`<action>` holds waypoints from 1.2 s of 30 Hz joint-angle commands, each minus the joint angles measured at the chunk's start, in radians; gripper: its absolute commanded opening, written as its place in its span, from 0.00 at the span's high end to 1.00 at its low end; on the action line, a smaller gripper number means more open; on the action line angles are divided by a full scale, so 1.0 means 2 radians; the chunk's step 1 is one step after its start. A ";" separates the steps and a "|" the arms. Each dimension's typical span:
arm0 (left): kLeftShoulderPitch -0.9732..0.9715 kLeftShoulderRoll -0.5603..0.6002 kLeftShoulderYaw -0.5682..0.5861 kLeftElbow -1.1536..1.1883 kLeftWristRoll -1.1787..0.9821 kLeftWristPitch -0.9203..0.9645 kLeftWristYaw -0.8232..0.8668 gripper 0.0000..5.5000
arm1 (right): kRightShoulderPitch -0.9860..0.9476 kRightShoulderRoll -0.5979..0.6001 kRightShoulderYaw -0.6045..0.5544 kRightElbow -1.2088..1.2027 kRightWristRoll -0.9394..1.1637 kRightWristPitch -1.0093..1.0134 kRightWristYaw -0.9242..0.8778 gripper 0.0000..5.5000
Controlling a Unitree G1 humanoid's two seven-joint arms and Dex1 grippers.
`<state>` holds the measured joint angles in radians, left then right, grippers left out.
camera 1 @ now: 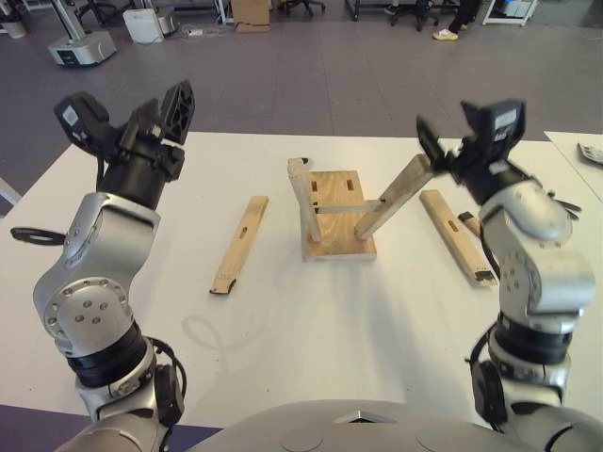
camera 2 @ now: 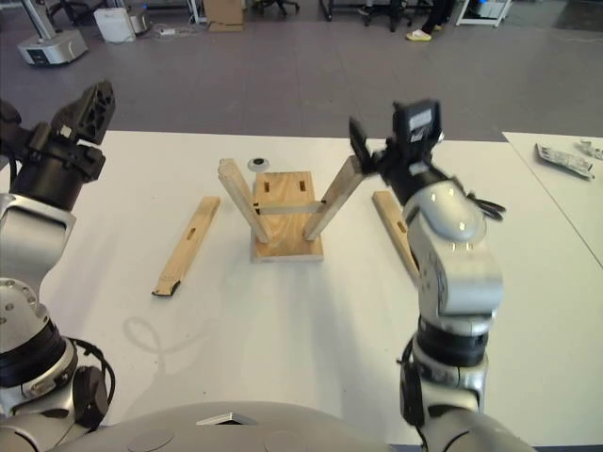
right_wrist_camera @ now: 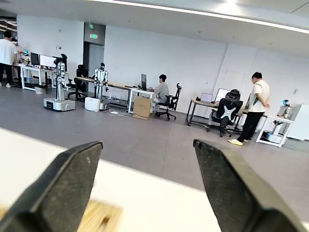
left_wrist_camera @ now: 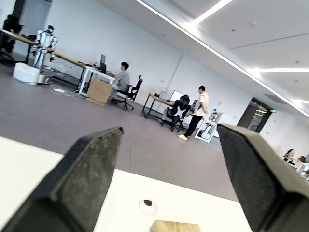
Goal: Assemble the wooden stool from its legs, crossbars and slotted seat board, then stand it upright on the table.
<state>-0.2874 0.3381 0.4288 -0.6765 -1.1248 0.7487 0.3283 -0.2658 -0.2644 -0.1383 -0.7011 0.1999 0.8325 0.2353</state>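
Observation:
The slotted seat board lies flat in the middle of the white table. Two legs rise from it, splayed apart: one on the left, one on the right, with a thin crossbar joining them. A loose leg lies to the left of the board and another loose leg to its right. My left gripper is raised over the table's far left, open and empty. My right gripper is open too, just beside the top end of the right leg. The wrist views show the left gripper and the right gripper wide apart.
A small round disc lies on the table behind the seat board. Another table stands at the right with small items on it. Bare tabletop stretches in front of the board. People and desks are far off in the room.

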 commanded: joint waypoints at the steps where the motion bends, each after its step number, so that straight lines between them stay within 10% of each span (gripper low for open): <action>1: 0.007 0.011 -0.014 -0.007 0.003 -0.005 -0.003 0.35 | 0.039 0.019 0.011 -0.021 0.021 0.047 -0.013 0.36; 14: 0.028 0.011 -0.027 -0.005 0.005 -0.025 0.001 0.35 | -0.004 0.120 -0.032 -0.096 0.142 0.166 -0.081 0.36; 22: 0.027 0.010 -0.034 -0.002 0.010 -0.032 0.002 0.35 | 0.035 0.063 -0.018 -0.086 0.132 0.185 -0.082 0.45; 31: 0.039 0.006 -0.041 0.035 0.048 -0.051 -0.030 0.35 | 0.022 -0.061 -0.040 0.113 0.201 -0.005 0.201 0.64; 36: 0.046 0.015 -0.033 0.064 0.059 -0.057 -0.062 0.35 | -0.030 -0.231 -0.018 0.343 0.198 -0.091 0.492 0.67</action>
<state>-0.2021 0.3544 0.3577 -0.5749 -1.0280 0.6432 0.2246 -0.2821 -0.6095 -0.2244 -0.1926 0.6352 0.6752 1.0488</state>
